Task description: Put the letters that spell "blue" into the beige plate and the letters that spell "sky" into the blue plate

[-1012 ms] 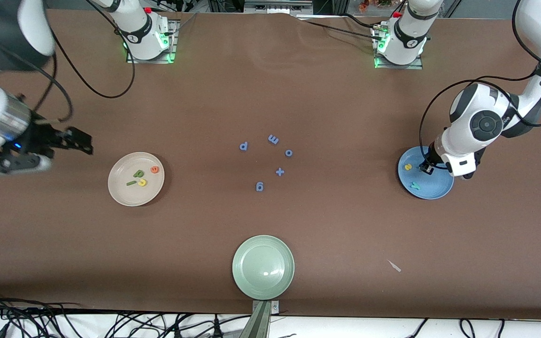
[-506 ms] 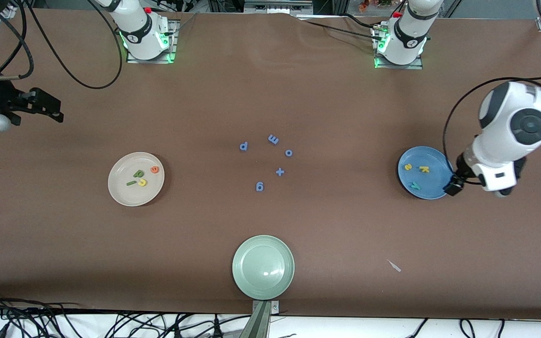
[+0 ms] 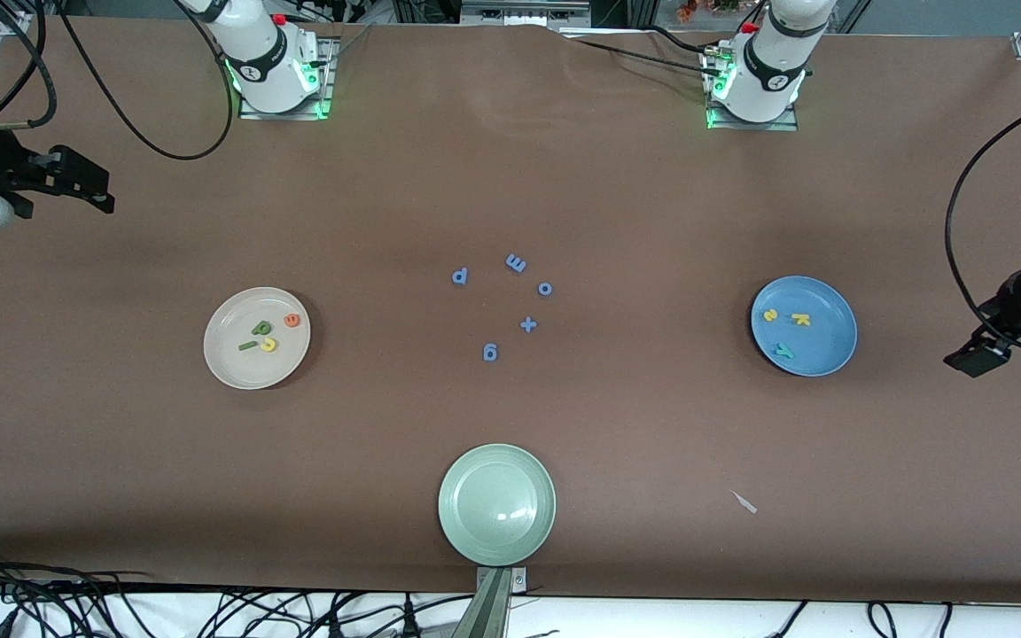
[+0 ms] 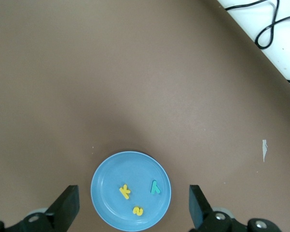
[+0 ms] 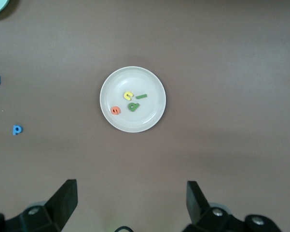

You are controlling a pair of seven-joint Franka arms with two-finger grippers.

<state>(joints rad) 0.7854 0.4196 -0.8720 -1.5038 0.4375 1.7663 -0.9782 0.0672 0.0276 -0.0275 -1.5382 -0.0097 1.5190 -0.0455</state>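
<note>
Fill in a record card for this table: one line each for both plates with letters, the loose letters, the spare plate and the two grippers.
beige plate: holds green b, dark-green l, yellow u, orange e
blue plate: holds yellow z, yellow k, teal y
blue letters: loose on the table between the two plates, with a plus sign
green plate: nearest the front camera, nothing in it
left gripper: jaws open, holding nothing, past the blue plate at the left arm's end
right gripper: jaws open, holding nothing, at the right arm's end
</note>
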